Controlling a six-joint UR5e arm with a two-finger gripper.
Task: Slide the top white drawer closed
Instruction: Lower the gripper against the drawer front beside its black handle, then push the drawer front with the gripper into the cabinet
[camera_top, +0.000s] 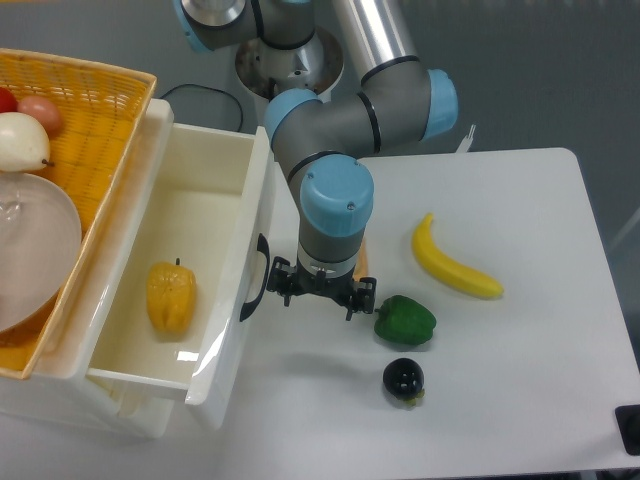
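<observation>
1. My gripper hangs low over the tabletop, just beside the black handle of the top white drawer; the fingers are spread wide open, and they carry nothing.

2. The top white drawer stands pulled well out along the tabletop's left edge, its front panel facing my wrist, with a yellow bell pepper lying on its floor.

3. As I judge it, the step in hand is to bring the gripper against the drawer front, and the closing push has not yet taken hold.

4. To do it well, I should meet the panel near the handle, about its middle, so the push runs straight along the drawer's travel and does not skew the box in its runners.

5. A slow, level shove is my aim; too high a contact could ride over the rim, and a jolt could set the pepper rolling inside.

6. A green bell pepper sits just beside my gripper on the far side from the drawer, a small dark fruit lies nearer the front edge, and a banana lies toward the right edge, all away from the push.

7. The yellow wicker basket rests atop the cabinet at the left, over the drawer's inner end.
</observation>
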